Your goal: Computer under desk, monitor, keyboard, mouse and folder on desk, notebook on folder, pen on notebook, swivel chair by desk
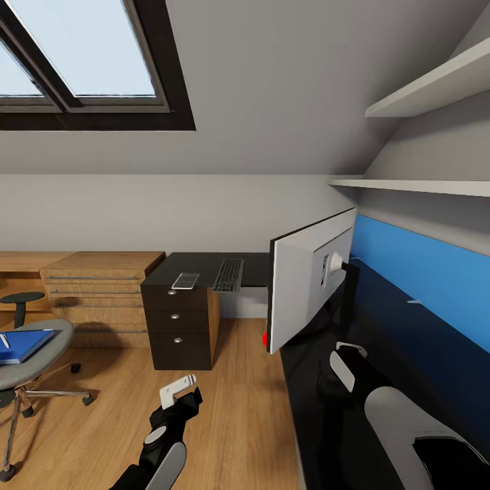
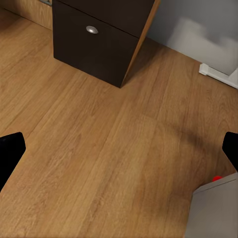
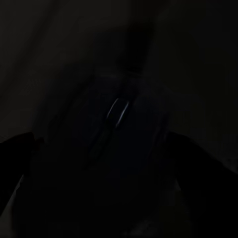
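The black desk [image 1: 197, 262] carries the keyboard [image 1: 229, 275] and a small grey notebook [image 1: 185, 280] above its drawer unit [image 1: 178, 327]. The monitor [image 1: 309, 279] stands at a slant on the near wing, red dot low. At the left the blue folder [image 1: 26, 344] lies on the swivel chair [image 1: 41, 354] with the white pen [image 1: 4, 340] on it. My left gripper [image 1: 182, 389] hangs open over bare floor. My right arm [image 1: 401, 415] reaches behind the monitor. The right gripper [image 3: 114, 153] shows faint fingers far apart around a dark rounded shape, perhaps the mouse. The computer is out of view.
A light-wood drawer chest [image 1: 102, 286] stands at the back left. White shelves [image 1: 422, 95] and a blue wall panel [image 1: 422, 272] line the right wall. Wood floor [image 2: 109, 148] stretches between chair and desk.
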Controlling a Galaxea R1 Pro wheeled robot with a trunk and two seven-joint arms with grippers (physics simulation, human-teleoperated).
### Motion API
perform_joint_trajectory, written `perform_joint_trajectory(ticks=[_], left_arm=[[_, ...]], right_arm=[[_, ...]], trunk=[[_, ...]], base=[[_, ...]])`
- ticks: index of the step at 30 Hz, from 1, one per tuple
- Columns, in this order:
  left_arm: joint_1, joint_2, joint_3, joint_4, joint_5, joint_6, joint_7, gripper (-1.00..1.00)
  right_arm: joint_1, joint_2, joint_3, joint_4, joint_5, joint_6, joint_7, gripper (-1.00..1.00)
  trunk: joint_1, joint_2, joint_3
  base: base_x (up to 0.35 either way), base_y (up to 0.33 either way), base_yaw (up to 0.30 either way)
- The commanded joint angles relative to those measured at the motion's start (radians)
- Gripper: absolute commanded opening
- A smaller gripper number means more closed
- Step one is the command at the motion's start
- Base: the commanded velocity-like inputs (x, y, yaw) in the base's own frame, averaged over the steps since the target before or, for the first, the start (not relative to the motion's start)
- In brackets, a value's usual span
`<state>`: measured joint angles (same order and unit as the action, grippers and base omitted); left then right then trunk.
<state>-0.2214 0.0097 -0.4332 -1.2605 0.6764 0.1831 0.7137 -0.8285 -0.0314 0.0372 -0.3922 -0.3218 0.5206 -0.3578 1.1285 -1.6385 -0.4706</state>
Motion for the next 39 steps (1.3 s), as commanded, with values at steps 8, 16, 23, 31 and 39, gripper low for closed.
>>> perform_joint_trajectory(ticks=[8, 16, 23, 31, 39], left_arm=[[-0.001, 0.001, -0.003, -0.002, 0.003, 0.003, 0.007, 1.0], [-0.001, 0.001, -0.003, -0.002, 0.003, 0.003, 0.007, 1.0], [-0.001, 0.001, -0.003, -0.002, 0.003, 0.002, 0.007, 1.0], [-0.001, 0.001, -0.002, -0.002, 0.005, 0.0, 0.009, 1.0], [-0.001, 0.001, -0.002, -0.002, 0.005, -0.001, 0.009, 1.0]], right_arm=[[0.0, -0.001, 0.004, 0.017, -0.003, 0.01, -0.007, -1.0], [0.0, -0.001, 0.004, 0.016, -0.003, 0.01, -0.006, -1.0], [0.0, -0.001, 0.004, 0.014, -0.003, 0.01, -0.006, -1.0], [0.0, -0.002, 0.003, 0.013, -0.003, 0.007, -0.005, -1.0], [0.0, -0.007, 0.0, -0.032, -0.003, 0.007, -0.003, -1.0]], trunk=[[0.0, 0.0, -0.001], [0.0, 0.0, -0.001], [0.0, 0.0, -0.001], [0.0, 0.0, -0.001], [-0.008, 0.014, 0.005]], base=[[0.0, 0.0, 0.0], [0.0, 0.0, 0.0], [0.0, 0.0, 0.0], [0.0, 0.0, 0.0], [0.0, 0.0, 0.0]])
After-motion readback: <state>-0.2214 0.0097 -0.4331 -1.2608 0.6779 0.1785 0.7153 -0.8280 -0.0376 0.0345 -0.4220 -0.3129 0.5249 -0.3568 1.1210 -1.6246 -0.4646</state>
